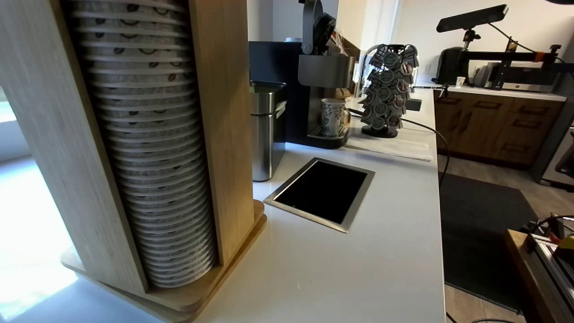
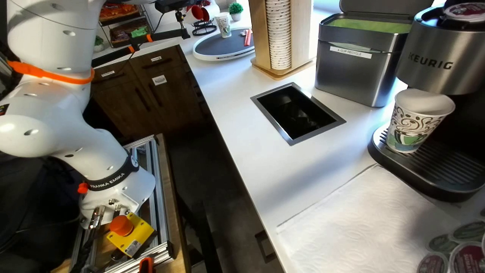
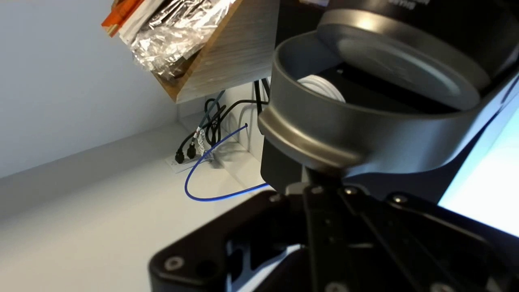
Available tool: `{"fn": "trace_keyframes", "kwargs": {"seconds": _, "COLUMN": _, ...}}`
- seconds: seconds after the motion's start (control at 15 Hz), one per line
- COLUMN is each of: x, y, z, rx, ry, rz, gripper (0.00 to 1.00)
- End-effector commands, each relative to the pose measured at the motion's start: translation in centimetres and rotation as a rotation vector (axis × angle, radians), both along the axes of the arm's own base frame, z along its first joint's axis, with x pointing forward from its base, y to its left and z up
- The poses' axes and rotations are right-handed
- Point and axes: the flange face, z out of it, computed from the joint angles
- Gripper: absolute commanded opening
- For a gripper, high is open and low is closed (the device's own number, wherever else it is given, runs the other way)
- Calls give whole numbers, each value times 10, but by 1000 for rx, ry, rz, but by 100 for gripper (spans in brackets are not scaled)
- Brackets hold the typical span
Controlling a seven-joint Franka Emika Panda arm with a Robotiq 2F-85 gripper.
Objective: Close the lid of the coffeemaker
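The coffeemaker is a grey and black Keurig machine (image 1: 327,71), also seen in an exterior view (image 2: 439,57) with a pod on top. No glass carafe shows. Its lid with the grey loop handle (image 1: 308,27) stands raised. In the wrist view the lid shows as a large grey ring (image 3: 365,134) around a dark round part. My gripper (image 3: 326,178) is shut, with its tips at the ring's lower lip. The tips are partly hidden in shadow there, and I cannot tell if they touch. The gripper does not show clearly in either exterior view.
A patterned paper cup (image 2: 413,121) stands on the drip tray. A steel bin (image 2: 360,64) is beside the machine, and a pod carousel (image 1: 385,89) on its other side. A wooden cup holder (image 1: 228,134) and a counter cutout (image 1: 363,188) are nearby. Shelf (image 3: 235,56) behind.
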Motion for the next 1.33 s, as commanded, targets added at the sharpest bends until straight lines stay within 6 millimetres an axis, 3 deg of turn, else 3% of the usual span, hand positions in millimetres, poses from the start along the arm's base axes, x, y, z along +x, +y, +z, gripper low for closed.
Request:
{"fn": "trace_keyframes", "kwargs": {"seconds": 0.0, "x": -18, "y": -11, "z": 6, "rx": 22, "ry": 55, "rz": -63, "gripper": 0}}
{"fn": "trace_keyframes", "kwargs": {"seconds": 0.53, "x": -40, "y": -28, "z": 19, "rx": 114, "ry": 14, "rz": -102, "gripper": 0}}
{"fn": "trace_keyframes", "kwargs": {"seconds": 1.27, "x": -92, "y": -48, "z": 7, "rx": 346, "ry": -28, "rz": -111, "gripper": 0}}
